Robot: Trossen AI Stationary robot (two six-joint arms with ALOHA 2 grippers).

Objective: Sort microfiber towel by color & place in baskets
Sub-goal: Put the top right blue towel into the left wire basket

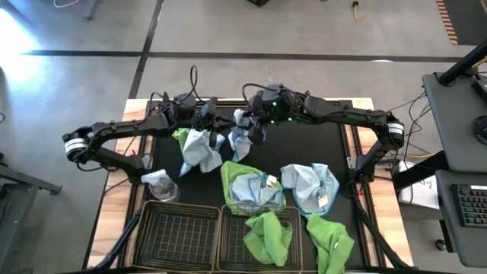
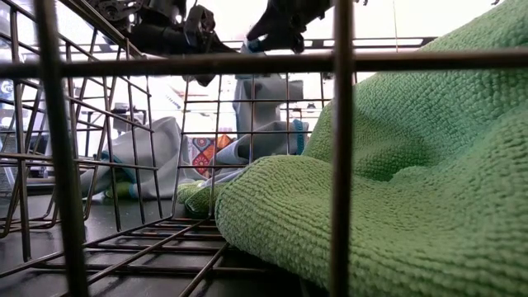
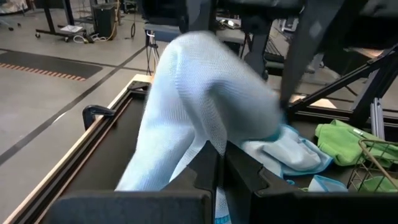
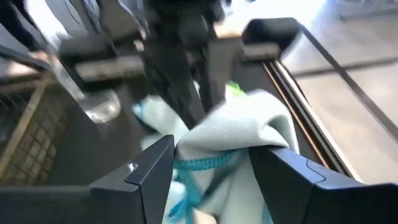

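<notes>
The left tool holds one pale blue towel (image 1: 204,150) lifted over the desk's far side, seemingly to spread it; the left tool (image 1: 208,120) pinches one corner, the right tool (image 1: 254,128) is open beside it (baskets (image 1: 176,232) wait nearer).

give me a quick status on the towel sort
Left gripper shut on pale blue towel, right gripper open, far side. Green towel in right basket. Left basket unobstructed.

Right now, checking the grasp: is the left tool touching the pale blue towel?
Touching. The left wrist view shows the left tool pinching the pale blue towel.
</notes>
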